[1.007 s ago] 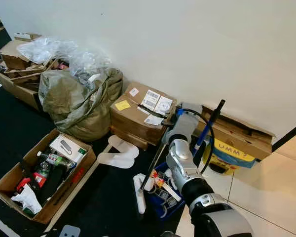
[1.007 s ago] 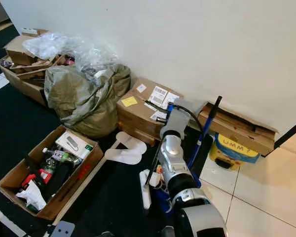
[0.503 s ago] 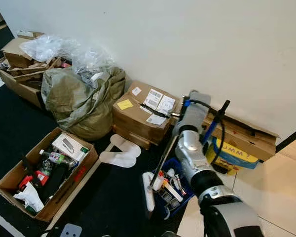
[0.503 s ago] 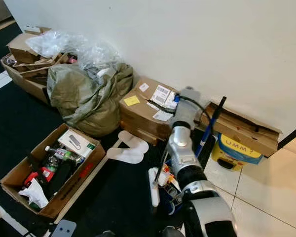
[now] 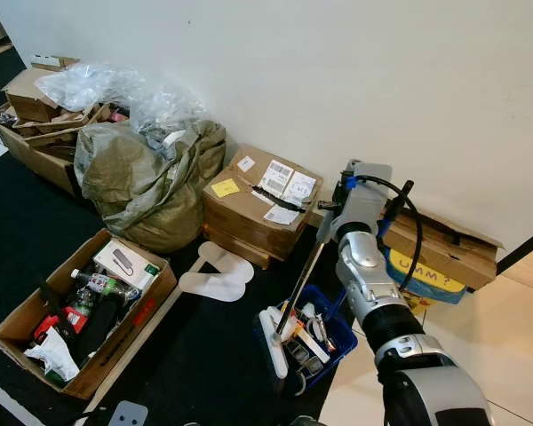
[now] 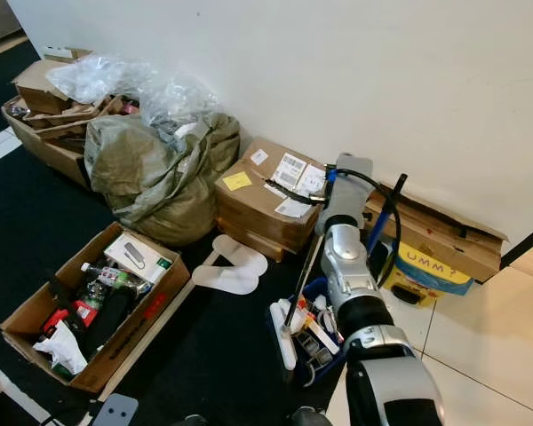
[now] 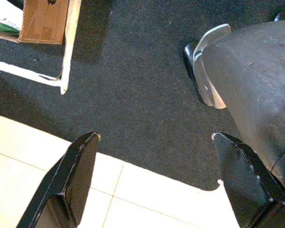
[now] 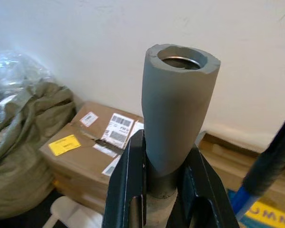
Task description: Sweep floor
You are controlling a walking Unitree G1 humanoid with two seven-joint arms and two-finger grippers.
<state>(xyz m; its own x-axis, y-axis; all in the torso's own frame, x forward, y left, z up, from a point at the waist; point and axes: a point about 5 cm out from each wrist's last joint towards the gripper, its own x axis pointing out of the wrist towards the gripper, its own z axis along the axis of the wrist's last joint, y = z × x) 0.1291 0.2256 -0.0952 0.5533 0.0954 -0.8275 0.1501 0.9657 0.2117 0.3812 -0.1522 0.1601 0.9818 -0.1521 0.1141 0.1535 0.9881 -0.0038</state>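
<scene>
My right gripper [image 8: 164, 190] is clamped just below the grey handle end of the long silver-shafted white-headed sweeper [image 5: 299, 288], head beside the blue basket [image 5: 337, 333]; light, rigid, top-held, likely to swing.

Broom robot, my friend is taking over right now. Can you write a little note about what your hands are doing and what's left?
Right end effector: shut on the broom handle, grey grip end up by the wall.
Left end effector: open, hanging over the dark carpet edge.
Broom head: resting beside the blue basket of clutter.
Done: broom in hand.
Left: judging by the pictures, the sweeping itself; watch the slippers and boxes.
</scene>
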